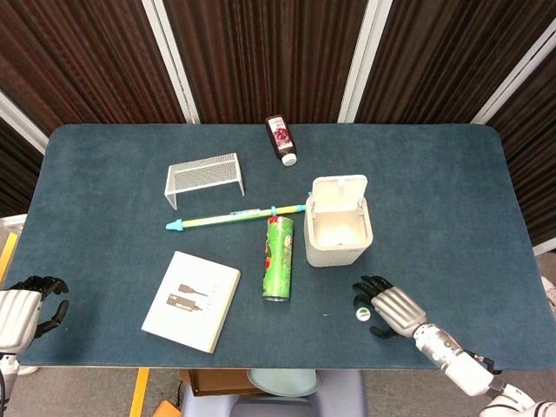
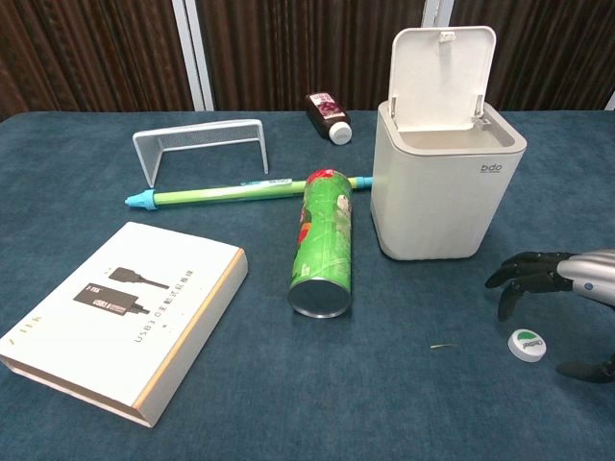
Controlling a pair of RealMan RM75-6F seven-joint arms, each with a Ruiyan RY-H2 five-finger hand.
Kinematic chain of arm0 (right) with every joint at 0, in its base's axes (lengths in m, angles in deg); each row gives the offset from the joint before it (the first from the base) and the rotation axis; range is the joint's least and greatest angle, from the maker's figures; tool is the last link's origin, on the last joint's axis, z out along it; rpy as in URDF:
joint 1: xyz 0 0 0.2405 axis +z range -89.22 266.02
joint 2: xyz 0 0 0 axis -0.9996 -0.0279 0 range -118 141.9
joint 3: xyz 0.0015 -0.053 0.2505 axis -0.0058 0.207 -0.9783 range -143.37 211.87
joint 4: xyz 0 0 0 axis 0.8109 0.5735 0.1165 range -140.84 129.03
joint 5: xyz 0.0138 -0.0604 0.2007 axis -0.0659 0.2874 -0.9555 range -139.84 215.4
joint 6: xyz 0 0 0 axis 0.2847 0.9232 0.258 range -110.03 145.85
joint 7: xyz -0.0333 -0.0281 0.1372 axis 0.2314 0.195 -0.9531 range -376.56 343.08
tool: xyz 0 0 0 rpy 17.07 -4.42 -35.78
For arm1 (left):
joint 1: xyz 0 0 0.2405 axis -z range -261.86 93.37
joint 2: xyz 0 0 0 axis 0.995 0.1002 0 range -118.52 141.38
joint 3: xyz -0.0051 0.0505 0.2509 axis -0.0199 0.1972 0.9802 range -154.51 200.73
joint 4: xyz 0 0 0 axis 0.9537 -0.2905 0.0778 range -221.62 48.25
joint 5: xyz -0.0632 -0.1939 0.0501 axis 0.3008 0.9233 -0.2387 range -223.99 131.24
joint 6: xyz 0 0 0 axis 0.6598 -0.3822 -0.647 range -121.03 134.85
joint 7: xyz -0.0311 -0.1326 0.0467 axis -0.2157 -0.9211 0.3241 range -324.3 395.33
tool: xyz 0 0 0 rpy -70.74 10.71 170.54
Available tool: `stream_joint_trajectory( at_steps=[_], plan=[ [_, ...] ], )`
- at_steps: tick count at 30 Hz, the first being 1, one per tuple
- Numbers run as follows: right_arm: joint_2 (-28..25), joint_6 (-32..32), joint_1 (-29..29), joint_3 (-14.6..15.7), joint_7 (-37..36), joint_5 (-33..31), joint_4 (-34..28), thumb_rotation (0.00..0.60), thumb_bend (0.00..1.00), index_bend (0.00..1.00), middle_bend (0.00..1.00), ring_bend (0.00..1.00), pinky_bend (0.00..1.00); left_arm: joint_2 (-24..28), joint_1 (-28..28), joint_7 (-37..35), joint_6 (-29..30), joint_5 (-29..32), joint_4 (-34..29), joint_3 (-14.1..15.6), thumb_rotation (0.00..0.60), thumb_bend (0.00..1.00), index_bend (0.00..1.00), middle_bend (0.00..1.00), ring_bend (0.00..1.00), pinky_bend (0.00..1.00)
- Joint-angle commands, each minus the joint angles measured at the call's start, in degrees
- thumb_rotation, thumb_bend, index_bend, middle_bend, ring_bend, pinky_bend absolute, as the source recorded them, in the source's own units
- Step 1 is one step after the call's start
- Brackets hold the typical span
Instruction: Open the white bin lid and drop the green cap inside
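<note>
The white bin [image 1: 338, 234] [image 2: 442, 192] stands right of the table's middle with its lid [image 2: 440, 77] flipped up and the inside showing. The small green cap [image 1: 362, 313] [image 2: 527, 343] lies flat on the blue cloth in front of the bin. My right hand [image 1: 387, 307] [image 2: 562, 280] is down at the table around the cap with its fingers spread and nothing in them; the fingertips reach past the cap on its left. My left hand [image 1: 26, 310] rests at the table's front left edge, far from everything, fingers curled.
A green can [image 1: 278, 259] lies on its side left of the bin, with a green rod [image 1: 234, 216] behind it. A white booklet box [image 1: 191, 301], a wire rack [image 1: 204, 178] and a dark bottle [image 1: 281, 140] lie further left and back.
</note>
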Motion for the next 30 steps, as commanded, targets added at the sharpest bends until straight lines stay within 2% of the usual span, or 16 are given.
stream_joint_trajectory(
  at_steps=[1,12,20,30],
  plan=[
    [0.0,0.4,-0.1,-0.1,0.3,0.0,0.1,0.6,0.38,0.45,0.22,0.06,0.2,0.0,0.0,0.0,0.0,0.1,0.0,-0.1,0.6,0.38,0.51,0.51,0.44,0.61],
    [0.5,0.5,0.0,-0.2,0.9,-0.3,0.9,0.6,0.39,0.47,0.22,0.06,0.2,0.1,-0.1,0.0,0.3,0.0,-0.2,-0.1,0.6,0.38,0.51,0.51,0.44,0.61],
    [1.3,1.2,0.0,-0.2,0.1,0.0,2.4,0.6,0.44,0.49,0.22,0.06,0.2,0.1,-0.1,0.1,0.3,0.0,-0.3,0.0,0.6,0.38,0.51,0.51,0.44,0.61],
    [1.5,1.0,0.1,0.0,-0.2,-0.1,2.8,0.6,0.44,0.49,0.22,0.06,0.2,0.2,-0.2,0.0,0.5,0.0,-0.3,-0.1,0.6,0.38,0.51,0.51,0.44,0.61]
  ],
)
